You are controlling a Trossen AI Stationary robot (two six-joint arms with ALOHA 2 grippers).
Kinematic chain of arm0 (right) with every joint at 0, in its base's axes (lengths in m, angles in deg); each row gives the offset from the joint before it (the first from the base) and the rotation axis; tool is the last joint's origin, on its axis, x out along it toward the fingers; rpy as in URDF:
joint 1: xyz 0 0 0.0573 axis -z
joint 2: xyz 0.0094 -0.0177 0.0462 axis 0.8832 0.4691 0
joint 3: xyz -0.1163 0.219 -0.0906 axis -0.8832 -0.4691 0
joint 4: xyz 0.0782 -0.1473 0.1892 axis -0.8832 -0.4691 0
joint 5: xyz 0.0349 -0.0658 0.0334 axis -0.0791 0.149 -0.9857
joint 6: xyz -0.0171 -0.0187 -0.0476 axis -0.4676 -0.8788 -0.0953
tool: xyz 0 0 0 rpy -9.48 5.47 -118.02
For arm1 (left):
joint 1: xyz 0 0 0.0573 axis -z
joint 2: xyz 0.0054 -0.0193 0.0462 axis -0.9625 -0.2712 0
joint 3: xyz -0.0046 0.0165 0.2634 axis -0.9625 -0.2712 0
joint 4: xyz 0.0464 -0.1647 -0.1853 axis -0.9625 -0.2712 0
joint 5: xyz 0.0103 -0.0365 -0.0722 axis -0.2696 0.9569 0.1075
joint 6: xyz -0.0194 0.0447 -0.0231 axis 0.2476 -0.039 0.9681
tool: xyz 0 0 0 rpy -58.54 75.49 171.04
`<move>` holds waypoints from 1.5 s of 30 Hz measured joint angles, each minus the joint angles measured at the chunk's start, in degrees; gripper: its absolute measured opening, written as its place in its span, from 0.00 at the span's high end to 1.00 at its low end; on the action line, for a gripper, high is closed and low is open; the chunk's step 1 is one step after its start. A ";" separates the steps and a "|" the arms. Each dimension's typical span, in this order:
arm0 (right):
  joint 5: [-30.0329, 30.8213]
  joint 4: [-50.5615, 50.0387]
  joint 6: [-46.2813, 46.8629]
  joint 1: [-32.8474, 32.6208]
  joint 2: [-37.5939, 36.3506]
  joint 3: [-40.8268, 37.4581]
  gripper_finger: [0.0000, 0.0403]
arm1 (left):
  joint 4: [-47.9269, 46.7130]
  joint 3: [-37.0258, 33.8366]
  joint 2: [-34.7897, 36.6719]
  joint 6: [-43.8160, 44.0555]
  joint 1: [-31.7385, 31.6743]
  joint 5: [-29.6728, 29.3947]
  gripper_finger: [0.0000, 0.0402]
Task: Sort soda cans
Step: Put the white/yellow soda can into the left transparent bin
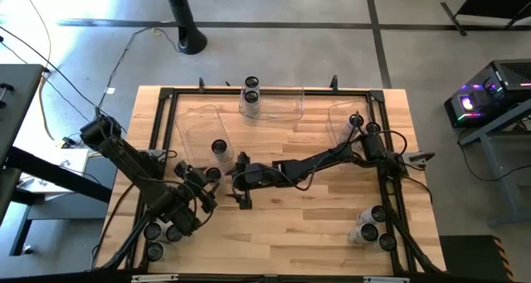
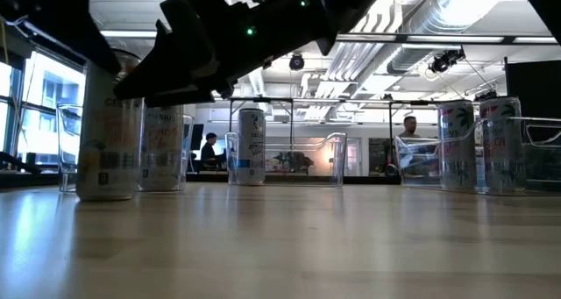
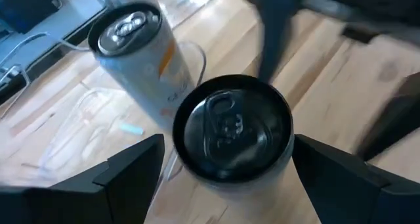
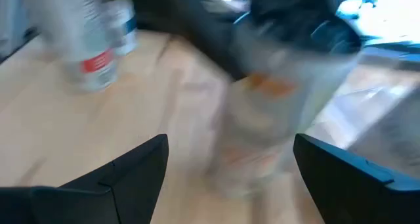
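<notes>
Left wrist view first: the left claw (image 3: 226,168) hangs spread wide, a finger on either side of a soda can (image 3: 231,135) that stands upright on the table (image 3: 341,73), pads apart from its wall. A second can (image 3: 134,50) stands just beyond. From above, the right claw (image 1: 241,182), also spread and holding nothing, sits just right of that can near the table's left-middle. Farther off, more cans (image 1: 250,96) wait in the far clear bin (image 1: 286,104). I'd judge these thin-walled, smooth and easily dented, light if empty; pinch mid-body across the width, gently.
</notes>
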 joint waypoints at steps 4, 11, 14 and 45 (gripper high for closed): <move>-0.06 -1.31 -1.34 -1.20 0.00 0.00 0.20 | -2.62 -0.04 0.00 1.26 1.74 2.55 0.19; 3.12 -1.59 -2.70 -1.92 0.00 0.00 0.20 | -9.28 1.92 -0.02 7.88 5.72 1.46 0.19; 3.60 -2.55 -1.95 -1.86 0.00 0.00 0.20 | -8.74 2.11 -0.02 9.32 7.28 -2.26 0.19; 17.20 -12.72 -3.46 -6.27 -4.27 -0.02 0.27 | 5.09 -0.94 0.68 -3.82 0.24 -0.95 0.37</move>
